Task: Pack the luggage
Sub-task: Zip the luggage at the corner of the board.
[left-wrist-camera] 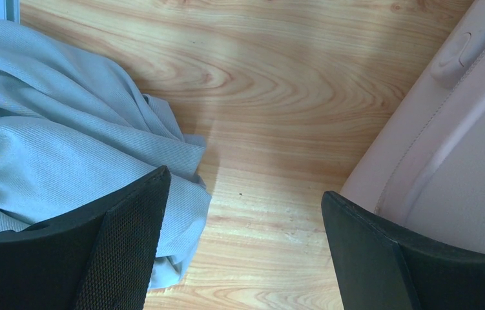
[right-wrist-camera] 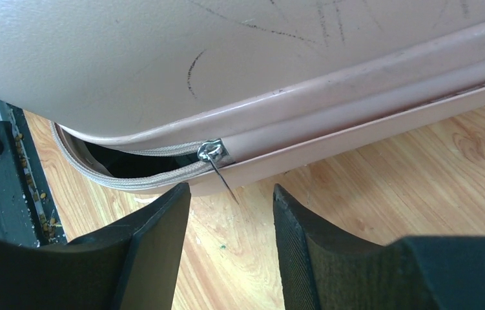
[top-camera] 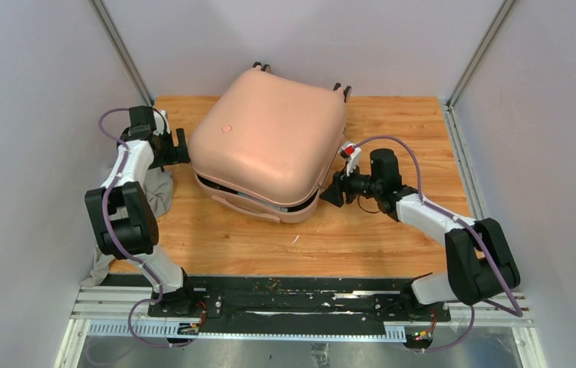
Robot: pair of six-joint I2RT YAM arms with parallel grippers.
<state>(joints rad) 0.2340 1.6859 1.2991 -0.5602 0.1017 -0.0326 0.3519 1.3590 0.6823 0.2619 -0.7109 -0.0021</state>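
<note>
We see the right gripper (right-wrist-camera: 231, 206) with fingers parted and empty, its arm stretched low towards the right side of the luggage (top-camera: 269, 138). The luggage lies flat on the middle of the table (top-camera: 407, 138). The zipper pull (right-wrist-camera: 217, 158) dangles just ahead of the fingertips, beside an unzipped, dark gap. The left gripper (left-wrist-camera: 245, 187) is spread wide between the shell's left side and a crumpled grey cloth (left-wrist-camera: 52, 129), possibly touching the cloth.

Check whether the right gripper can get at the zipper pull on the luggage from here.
Probably yes. The right gripper is open, and the zipper pull hangs free off the luggage seam, right at the gap between its fingers, with nothing in between.
</note>
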